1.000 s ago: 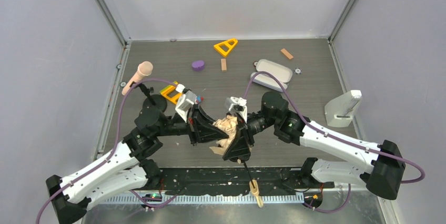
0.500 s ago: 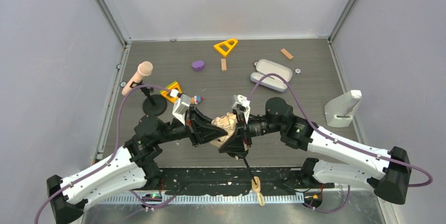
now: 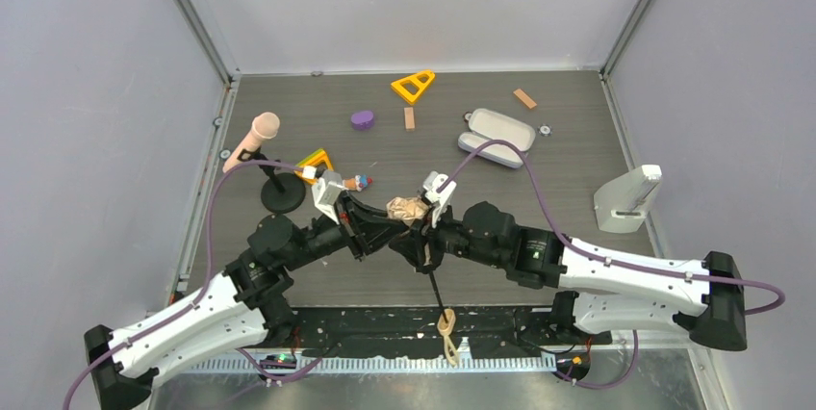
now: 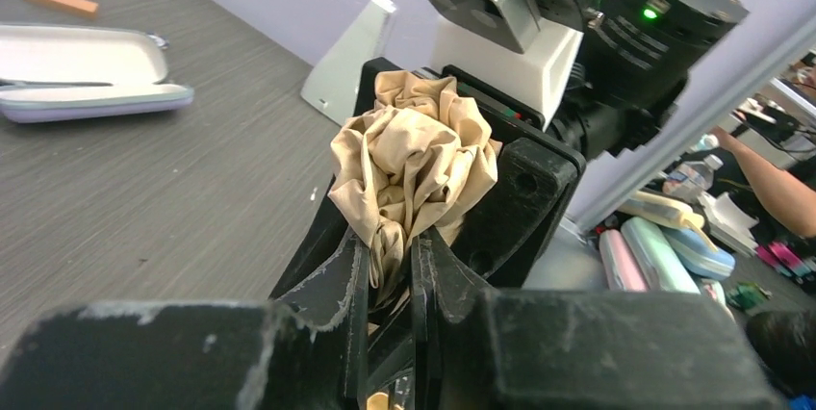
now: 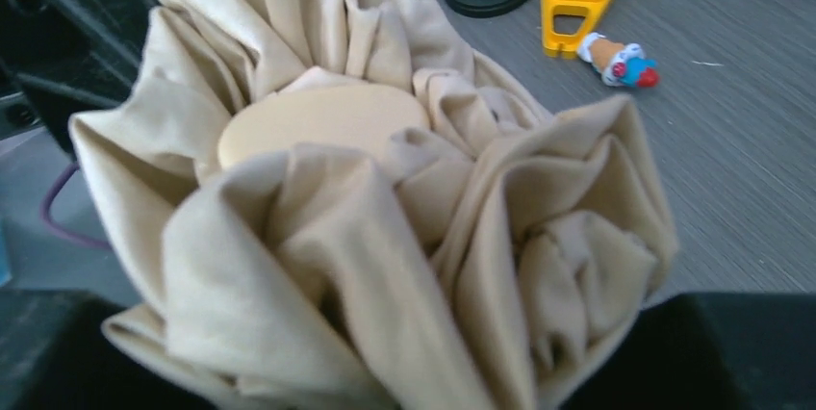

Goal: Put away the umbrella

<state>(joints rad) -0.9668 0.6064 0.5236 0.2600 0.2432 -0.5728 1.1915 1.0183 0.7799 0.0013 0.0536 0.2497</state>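
The left gripper [image 4: 390, 258] has its jaws almost together, pinching a fold of crumpled fabric. That fabric belongs to the folding umbrella [image 3: 407, 208], which has a pale beige cloth canopy and a thin black shaft. The right gripper [image 3: 423, 234] meets it from the opposite side, jaws half apart and clasped around the bunched canopy. In the right wrist view a round tan cap [image 5: 322, 121] shows amid the folds.

The umbrella is lifted off the grey table [image 3: 568, 169], to the right of the round black microphone stand [image 3: 282, 195] and nearer the arm bases. Its shaft runs toward the near edge, where the small tan handle with its wrist loop [image 3: 447, 325] lies.

Just beside the stand sits a yellow triangular plastic block [image 3: 315, 162]. A lavender-grey oblong case [image 3: 497, 131] lies open well to the stand's right and farther back.
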